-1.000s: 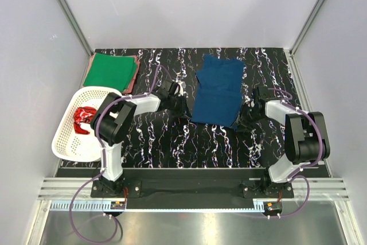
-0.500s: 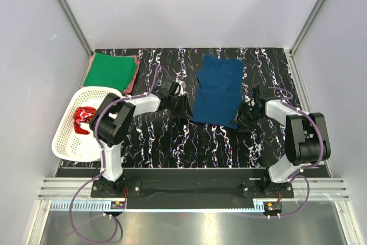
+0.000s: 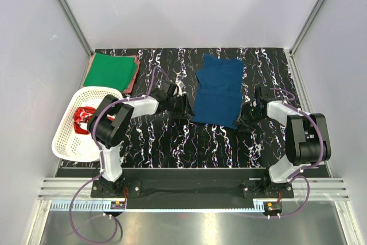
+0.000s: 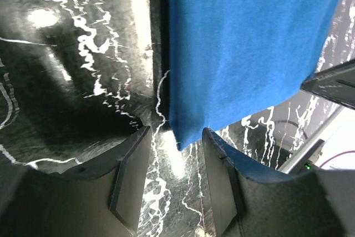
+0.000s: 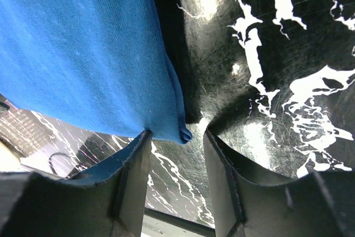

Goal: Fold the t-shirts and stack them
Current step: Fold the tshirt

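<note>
From above, the navy t-shirt (image 3: 217, 91) lies flat as a long rectangle on the black marbled table (image 3: 172, 142). The left gripper (image 3: 184, 107) sits low at the shirt's near left corner. The right gripper (image 3: 245, 116) sits low at its near right corner, so there is one on each side of the near hem. Well to the left of the navy t-shirt, in the far corner, the green t-shirt (image 3: 110, 70) lies folded on top of the reddish-pink t-shirt (image 3: 133, 78). Only a strip of the pink one shows along the edge. Further left again and nearer the arm bases, a white basket (image 3: 66, 142) holds the crumpled red t-shirt (image 3: 84, 119).

The left wrist camera looks down past its own jaws, which stand apart. The corner of the navy t-shirt (image 4: 244, 43) lies flat on the table right at the mouth of the gap, and neither jaw pinches it.

The right wrist camera shows much the same. Its jaws are parted, and the navy t-shirt (image 5: 83, 54) ends in a small rolled hem at the opening between them. The cloth sits just beside one jaw and is not clamped.
</note>
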`<control>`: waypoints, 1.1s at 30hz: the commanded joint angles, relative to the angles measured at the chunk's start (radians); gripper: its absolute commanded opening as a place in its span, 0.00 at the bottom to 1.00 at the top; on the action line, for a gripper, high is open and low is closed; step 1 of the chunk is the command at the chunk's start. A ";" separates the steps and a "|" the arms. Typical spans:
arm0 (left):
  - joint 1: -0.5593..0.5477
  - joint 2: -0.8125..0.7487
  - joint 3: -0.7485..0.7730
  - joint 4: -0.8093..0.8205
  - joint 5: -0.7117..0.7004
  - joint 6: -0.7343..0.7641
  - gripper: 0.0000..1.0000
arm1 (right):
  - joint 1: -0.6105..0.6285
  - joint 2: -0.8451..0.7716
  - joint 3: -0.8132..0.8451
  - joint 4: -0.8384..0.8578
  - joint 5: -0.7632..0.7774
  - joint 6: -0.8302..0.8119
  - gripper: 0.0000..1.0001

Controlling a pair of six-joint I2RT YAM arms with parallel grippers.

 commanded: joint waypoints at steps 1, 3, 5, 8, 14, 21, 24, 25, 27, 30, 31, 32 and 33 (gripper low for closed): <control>0.000 0.001 -0.043 0.096 0.032 -0.008 0.50 | -0.003 0.004 -0.029 0.039 0.029 -0.012 0.49; 0.000 -0.003 -0.053 0.116 0.041 -0.014 0.50 | -0.003 0.008 -0.029 0.042 0.023 -0.007 0.49; 0.000 0.006 -0.043 0.101 0.041 -0.014 0.50 | -0.004 0.014 -0.026 0.046 0.022 -0.004 0.48; 0.000 0.004 -0.053 0.106 0.027 -0.018 0.51 | -0.004 0.018 -0.023 0.049 0.020 -0.004 0.48; 0.000 0.047 -0.005 0.077 0.026 -0.004 0.47 | -0.006 0.031 -0.026 0.062 0.011 0.001 0.45; 0.000 0.046 -0.011 0.070 0.047 -0.022 0.05 | -0.005 -0.005 -0.038 0.059 -0.012 0.008 0.00; -0.002 0.033 -0.025 0.070 0.062 -0.037 0.00 | -0.004 -0.018 -0.035 0.043 -0.009 0.001 0.00; 0.000 0.027 -0.031 0.070 0.065 -0.044 0.00 | -0.006 -0.024 -0.035 0.042 -0.009 0.002 0.00; -0.002 -0.005 -0.060 0.089 0.072 -0.062 0.00 | -0.003 -0.033 -0.043 0.055 -0.038 0.011 0.00; 0.000 -0.060 -0.108 0.040 0.029 -0.062 0.00 | 0.023 -0.039 -0.056 0.079 -0.111 0.013 0.00; 0.000 -0.109 -0.156 0.034 0.016 -0.062 0.00 | 0.034 -0.044 -0.053 0.074 -0.112 0.011 0.00; 0.002 -0.134 -0.181 0.027 -0.008 -0.060 0.00 | 0.044 -0.048 -0.049 0.071 -0.109 0.008 0.00; 0.002 -0.155 -0.210 0.009 -0.023 -0.060 0.00 | 0.061 -0.059 -0.050 0.059 -0.100 0.014 0.00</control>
